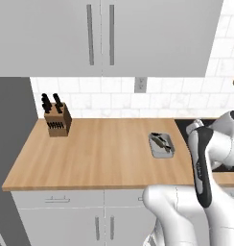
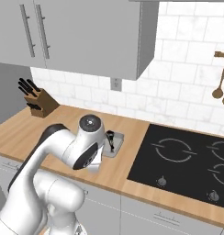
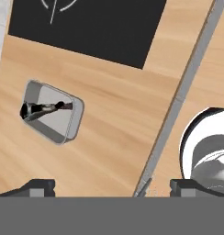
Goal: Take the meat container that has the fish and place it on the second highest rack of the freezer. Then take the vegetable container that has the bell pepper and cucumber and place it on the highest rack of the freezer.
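Fish container: I see the fish container [image 1: 161, 144] sitting flat on the counter [image 1: 90, 153], about midway from front to back and just beside the left side of the cooktop [image 2: 187, 158]. A dark fish lies inside it; the hand view shows the same container [image 3: 52, 111] with open walls and no lid that I can make out.

Gripper: the gripper [image 3: 113, 187] has its tips standing wide apart at the bottom of the hand view, with nothing between them. I hold nothing. The hand looks down on the counter from above, well clear of the container.

Arm: folded close over the base, elbow high, between me and the counter edge.

Vegetable container: I cannot place it in these views.

Freezer: a dark grey panel at the far left of the left base view may belong to it; I cannot tell. No rack is visible to me.

Other items: a knife block [image 1: 57, 120] stands at the back left of the counter, well apart from the container.

Done: nothing, in my judgement. The fish container is untouched on the counter.

Left: reach and grasp the fish container, carry it to the second highest rack, then repeat with the vegetable container for the highest rack.

Stage: I judge this the very start, before the first approach.
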